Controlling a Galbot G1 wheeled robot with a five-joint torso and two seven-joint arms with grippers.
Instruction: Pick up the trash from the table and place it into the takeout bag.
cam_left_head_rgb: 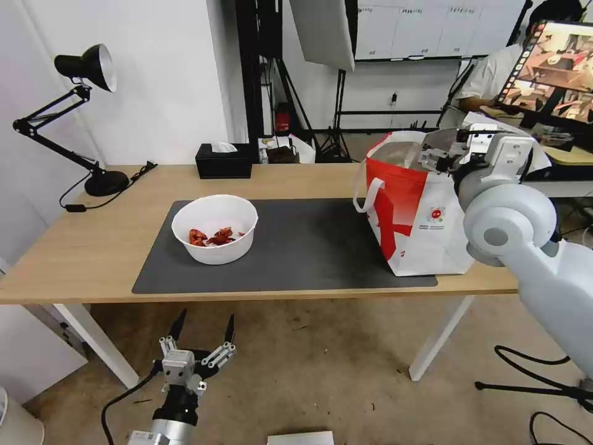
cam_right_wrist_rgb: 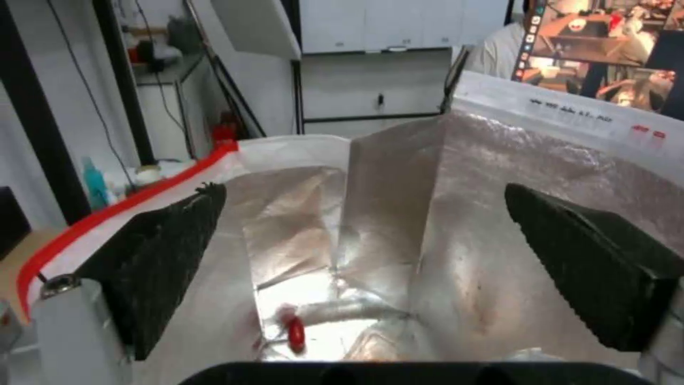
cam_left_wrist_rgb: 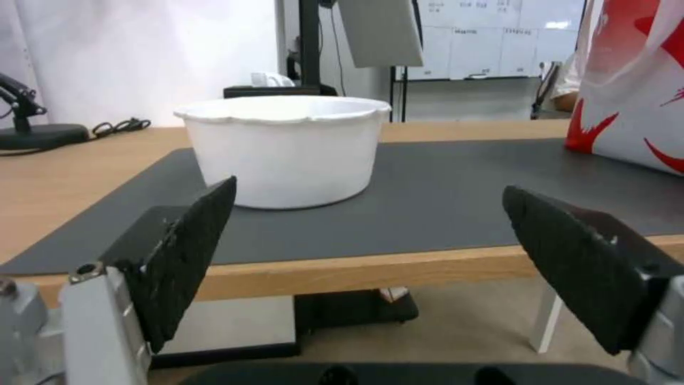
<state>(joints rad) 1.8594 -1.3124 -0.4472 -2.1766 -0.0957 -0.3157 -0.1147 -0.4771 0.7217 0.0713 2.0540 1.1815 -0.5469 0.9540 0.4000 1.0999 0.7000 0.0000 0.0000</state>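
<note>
My right hand [cam_right_wrist_rgb: 363, 256] hung over the mouth of the takeout bag [cam_left_head_rgb: 414, 216] with its fingers spread and nothing between them; straight below it, on the silver foil floor, lay pale wrapping and a small red scrap. My left hand [cam_left_head_rgb: 202, 330] was out in front of the front edge of the bench [cam_left_head_rgb: 92, 247], fingers likewise released and empty, looking level across the dark mat [cam_left_head_rgb: 296, 247] at the white bowl [cam_left_head_rgb: 214, 228], which stood ahead of it and slightly off to one side, well apart from the bag.

The bowl was the only trash I could see left on the bench, with red scraps [cam_left_head_rgb: 213, 236] loose in it. I judged the risks like this. Coming in from the front, the left hand could catch the bench edge if it dipped. A pinch on the thin scalloped rim could flex it, and any tilt on the carry would spill the scraps onto the mat. The right hand sat close to the bag's rim, so a careless pull-out could snag the foil or a loop handle [cam_left_head_rgb: 369, 196] and drag the bag over.

On labels: a small round red logo [cam_left_head_rgb: 436, 214] with tiny print under it, which I could not read. The printing along the bag's inner rim was illegible too.
</note>
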